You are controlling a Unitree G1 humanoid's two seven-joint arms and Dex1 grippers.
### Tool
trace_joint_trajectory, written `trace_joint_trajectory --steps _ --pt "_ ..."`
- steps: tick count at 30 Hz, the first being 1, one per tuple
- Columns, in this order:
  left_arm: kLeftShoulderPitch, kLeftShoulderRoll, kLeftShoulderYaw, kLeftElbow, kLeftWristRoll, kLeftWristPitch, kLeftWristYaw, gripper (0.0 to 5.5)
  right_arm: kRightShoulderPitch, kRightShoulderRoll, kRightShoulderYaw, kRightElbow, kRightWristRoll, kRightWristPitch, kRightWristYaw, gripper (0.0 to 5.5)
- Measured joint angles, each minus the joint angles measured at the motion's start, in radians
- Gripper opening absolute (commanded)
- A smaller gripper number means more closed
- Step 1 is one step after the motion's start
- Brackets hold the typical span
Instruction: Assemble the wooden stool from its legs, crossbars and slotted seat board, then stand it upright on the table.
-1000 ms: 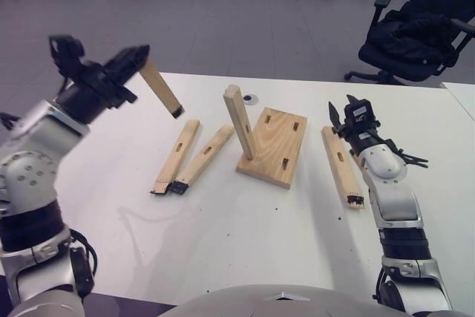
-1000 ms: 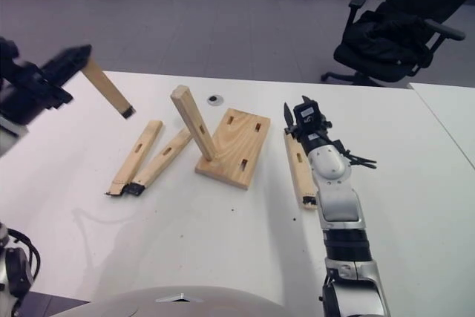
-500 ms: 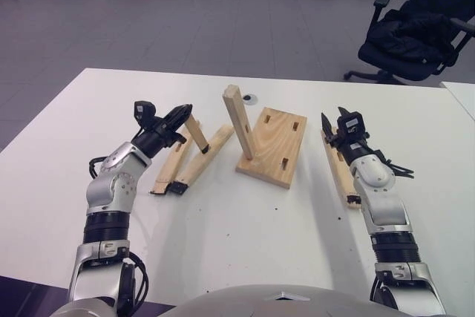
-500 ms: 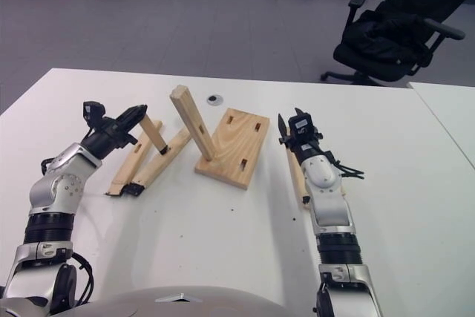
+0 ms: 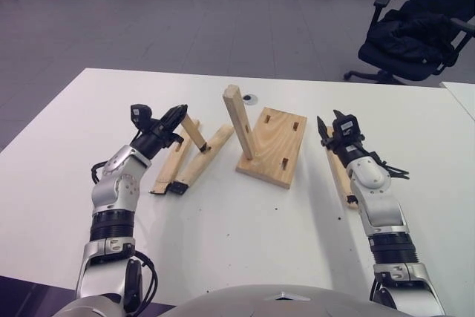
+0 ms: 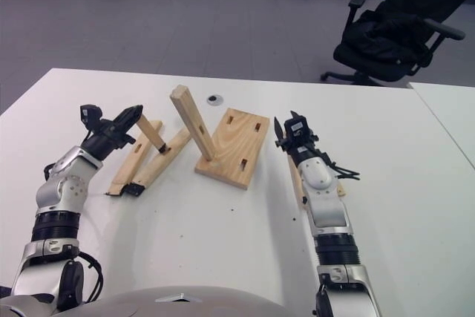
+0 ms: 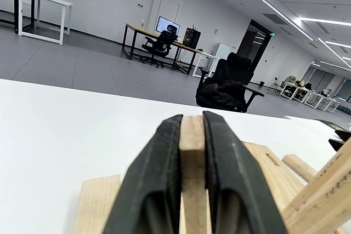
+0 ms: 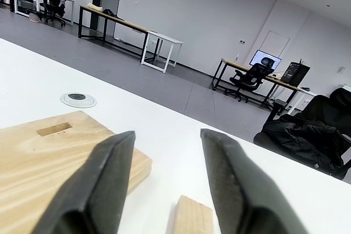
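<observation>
The slotted seat board (image 5: 273,146) lies flat mid-table with one leg (image 5: 239,120) standing tilted in a slot. Two more legs (image 5: 176,155) (image 5: 204,156) lie side by side to its left. My left gripper (image 5: 178,115) is shut on a short wooden piece (image 5: 194,133), which slants down over those two legs. The left wrist view shows the fingers (image 7: 159,173) clamping that piece (image 7: 192,152). My right gripper (image 5: 332,125) is open just above the far end of a fourth leg (image 5: 340,174) lying right of the board; that end (image 8: 192,217) lies on the table below its fingers (image 8: 104,179).
A round cable grommet (image 5: 250,99) sits in the white table (image 5: 223,228) behind the board. A black office chair (image 5: 419,27) stands on the floor beyond the table's far right. Bare table lies in front of the parts.
My left arm came down from high on the left, bringing the wooden piece low over the two lying legs. My right gripper shifted slightly toward me along the right-hand leg.
</observation>
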Motion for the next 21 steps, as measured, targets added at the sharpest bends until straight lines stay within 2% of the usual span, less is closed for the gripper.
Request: trace_joint_trajectory --steps 10,21 --pt "0.001 -0.013 -0.001 -0.017 0.008 0.031 0.000 0.39 0.006 0.002 0.015 0.001 -0.024 -0.017 -0.004 2.24" --pt "0.020 -0.013 -0.056 -0.010 0.107 -0.093 -0.001 0.39 0.007 0.006 0.026 0.004 -0.033 -0.020 -0.008 2.24"
